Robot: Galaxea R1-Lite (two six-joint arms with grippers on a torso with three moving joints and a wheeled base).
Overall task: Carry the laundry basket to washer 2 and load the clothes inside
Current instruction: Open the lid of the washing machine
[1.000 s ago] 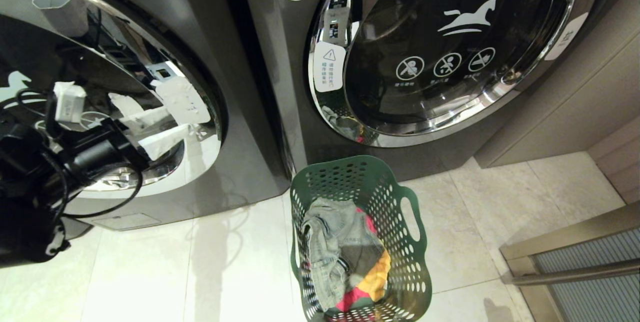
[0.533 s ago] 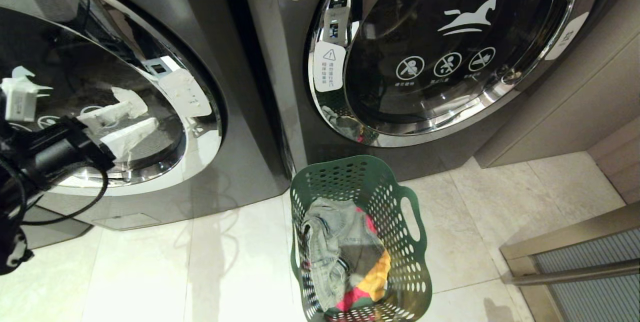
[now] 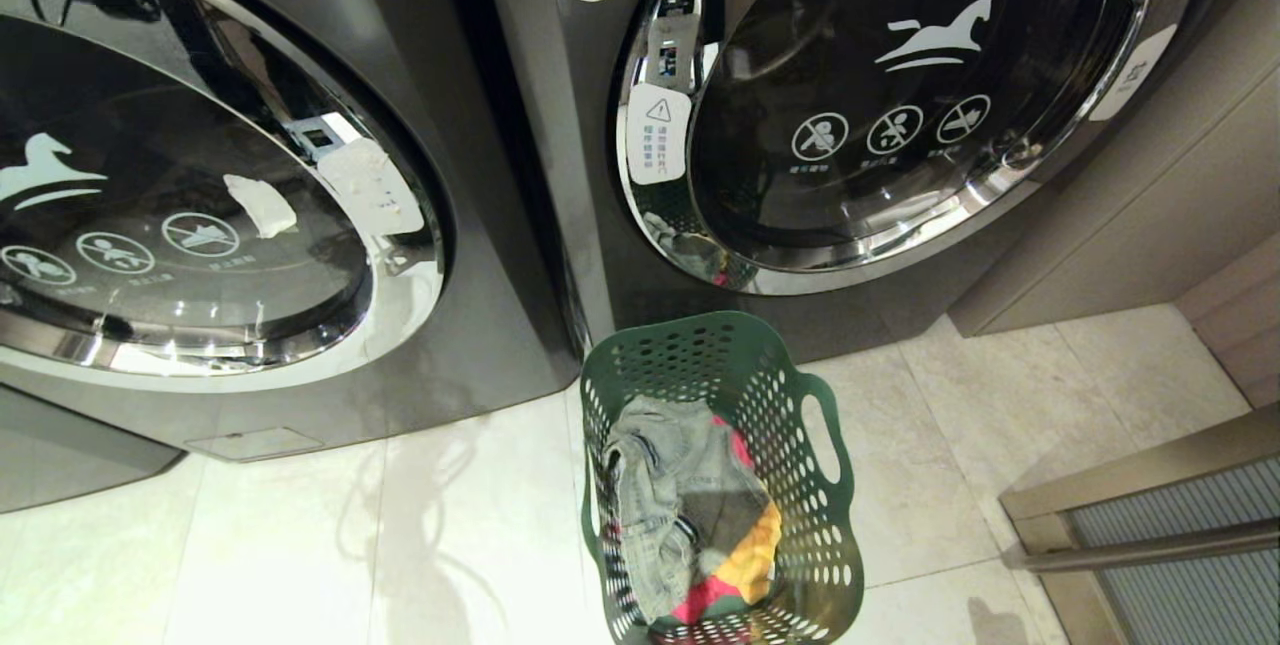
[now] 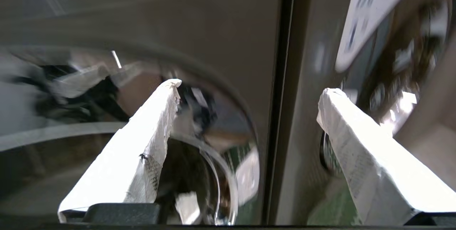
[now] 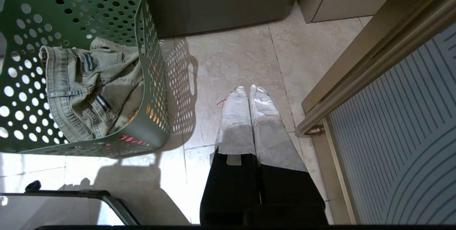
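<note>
The dark green laundry basket stands on the floor tiles before the right one of two dark grey washers. The clothes lie in it: faded denim on top, red and yellow beneath. The left washer, door shut and number label out of view, I take for washer 2. The right washer bears a label that ends like a "1". My left gripper is open and empty, facing the seam between the washers, outside the head view. My right gripper hangs shut over the floor beside the basket.
A beige cabinet panel adjoins the right washer. A sliding door frame with striped glass borders the floor at the right. Bare tiles lie in front of the left washer.
My left arm, which stood in front of the left washer's door, has moved up and left the head view. Basket and clothes have not moved.
</note>
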